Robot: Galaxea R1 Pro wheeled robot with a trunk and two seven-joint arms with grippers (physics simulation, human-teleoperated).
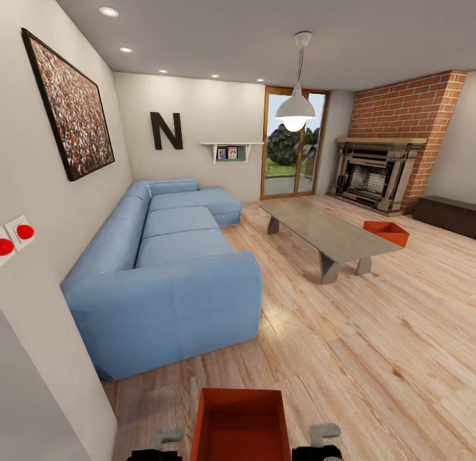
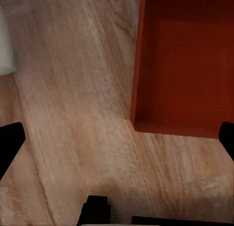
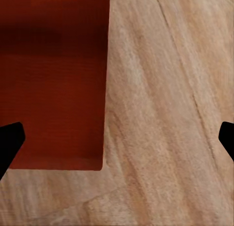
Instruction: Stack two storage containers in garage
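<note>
An orange-red, shallow rectangular storage container (image 1: 240, 424) sits on the light wood-plank floor (image 1: 370, 342) right in front of the robot, squarely between its two arms. The left gripper (image 2: 117, 141) hangs above the boards just beside one long wall of that container (image 2: 187, 60), its dark fingertips (image 2: 9, 141) spread wide apart and holding nothing. The right gripper (image 3: 117, 141) is likewise spread open and empty on the other side, with the same container (image 3: 53, 80) partly under one of its fingers (image 3: 9, 141); whether that finger touches the rim I cannot quite tell.

The second orange-red container (image 1: 386, 232) rests on the floor well off across the living room, just beside the near right-hand end of the long grey low table (image 1: 324, 229). A blue sectional sofa (image 1: 165, 262) lines the left wall, and a red brick fireplace wall (image 1: 410, 133) stands beyond, next to the glass doors (image 1: 294, 143).
</note>
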